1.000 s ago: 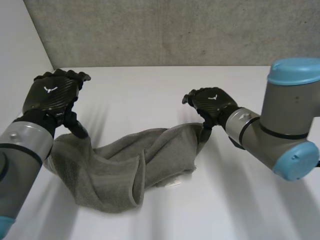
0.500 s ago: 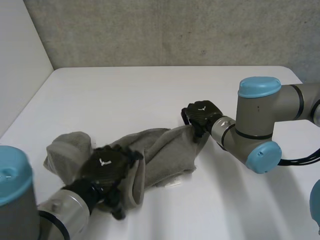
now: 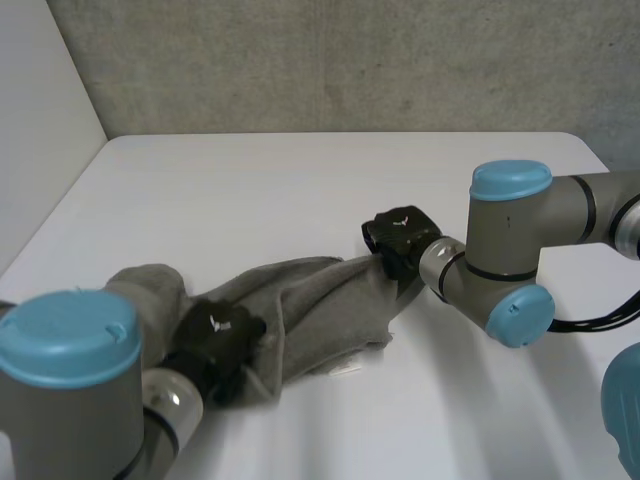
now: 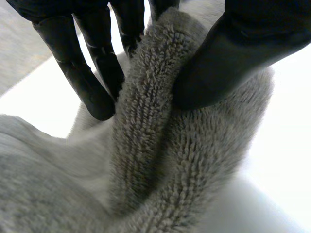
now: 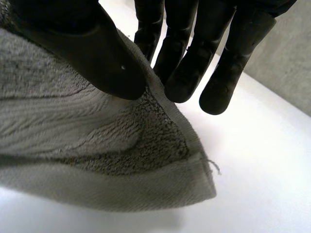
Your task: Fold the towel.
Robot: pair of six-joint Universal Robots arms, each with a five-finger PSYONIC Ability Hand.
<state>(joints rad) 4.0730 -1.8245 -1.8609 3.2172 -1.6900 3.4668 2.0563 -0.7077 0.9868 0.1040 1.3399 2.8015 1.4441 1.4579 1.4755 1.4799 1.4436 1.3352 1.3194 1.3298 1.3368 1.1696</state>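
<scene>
Head view: grey terry towel [image 3: 320, 300] lies crumpled on the white table [image 3: 300, 180] between both hands; black left hand [image 3: 220, 340], raised at the towel's end 1 s ago, has dropped onto a near fold; black right hand [image 3: 400, 238] stays at the far corner.
Left wrist view: thumb and fingers pinch a towel ridge.
Right wrist view: thumb clamps the hemmed corner against the fingertips; judged a regrasp, fold not yet begun.

One towel [image 3: 320, 300], one table [image 3: 250, 190], two hands: left hand [image 3: 215, 337], right hand [image 3: 400, 236].
</scene>
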